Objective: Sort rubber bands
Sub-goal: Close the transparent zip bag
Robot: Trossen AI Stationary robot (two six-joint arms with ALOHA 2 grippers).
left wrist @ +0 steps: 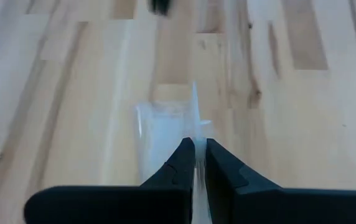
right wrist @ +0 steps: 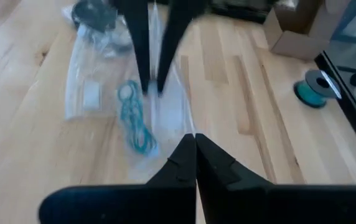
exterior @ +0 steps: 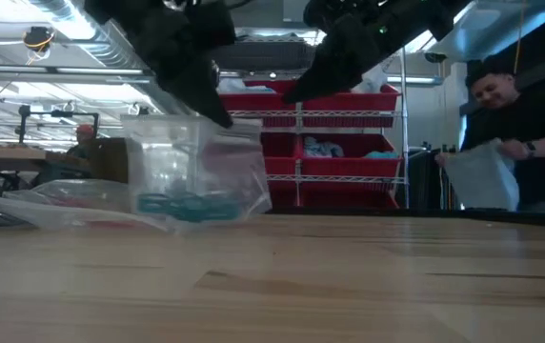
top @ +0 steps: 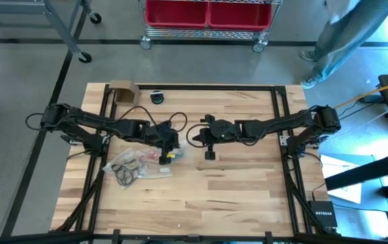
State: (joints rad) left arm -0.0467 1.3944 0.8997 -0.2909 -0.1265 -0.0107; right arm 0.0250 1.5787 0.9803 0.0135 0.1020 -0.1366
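Left wrist view, L gripper (left wrist: 195,155) clamped on clear bag (left wrist: 165,134) edge, R gripper (right wrist: 195,152) fingers together, teal bands (right wrist: 135,121) inside bag.

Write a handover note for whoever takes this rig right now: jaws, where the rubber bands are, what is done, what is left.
Left gripper: jaws shut on the edge of a clear plastic bag, holding it upright on the table.
Right gripper: jaws shut, empty, hovering close to the same bag.
Teal rubber bands: inside the held bag, at its bottom.
Black rubber bands: in the pile of flat bags near the left arm; some red shows there too.
Done: teal bands look bagged.
Left: whether the other colours are fully sorted cannot be told; check the pile.
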